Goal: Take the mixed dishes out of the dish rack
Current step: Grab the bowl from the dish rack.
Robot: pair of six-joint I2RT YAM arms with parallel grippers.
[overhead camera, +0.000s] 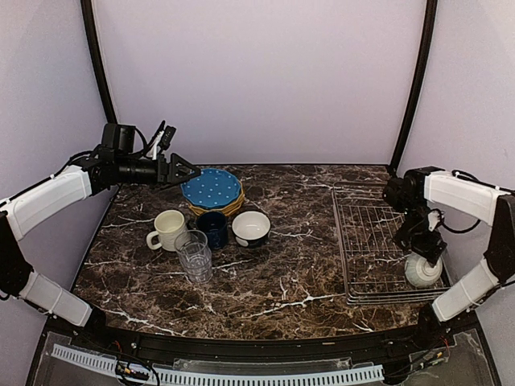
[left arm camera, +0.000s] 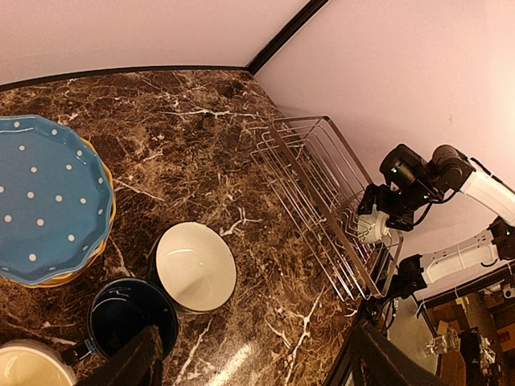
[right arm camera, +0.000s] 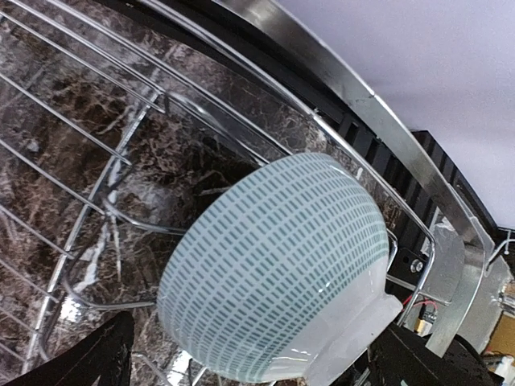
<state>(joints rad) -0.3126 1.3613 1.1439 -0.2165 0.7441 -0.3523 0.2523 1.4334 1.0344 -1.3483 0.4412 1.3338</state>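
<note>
Nearest my side of the dark brown marble tabletop (overhead camera: 282, 281), in the near right corner of the rectangular silver wire dish rack (overhead camera: 374, 265), sits the 1 dish I judge is left to unload: a pale teal-and-white ceramic bowl (right arm camera: 273, 265). It lies tipped, with its rounded wall toward the wrist camera. The wall is glossy white, printed with rows of small teal dashes, and the plain white foot points at the rack's rim. The right gripper (overhead camera: 424, 252) hangs directly over it, jaws apart, 1 finger on each side. I see a gap on 1 side, so I read it as straddling, not clamping. Everywhere else the rack shows bare wire.

Further out, on the left half of the table, stand the pieces already unloaded. A clear glass tumbler (overhead camera: 195, 257) is nearest. Behind it is a row of 3: a cream ceramic mug (overhead camera: 169, 229), a dark blue cup (overhead camera: 213, 228) and a round upright bowl (overhead camera: 251, 227), white inside.

Beyond them, a blue white-dotted plate (overhead camera: 211, 186) tops a stack with a yellow plate rim (left arm camera: 109, 217) showing beneath. What else lies under it I cannot tell. The left gripper (overhead camera: 187, 170) hovers just beside that stack, jaws spread wide, holding nothing.
</note>
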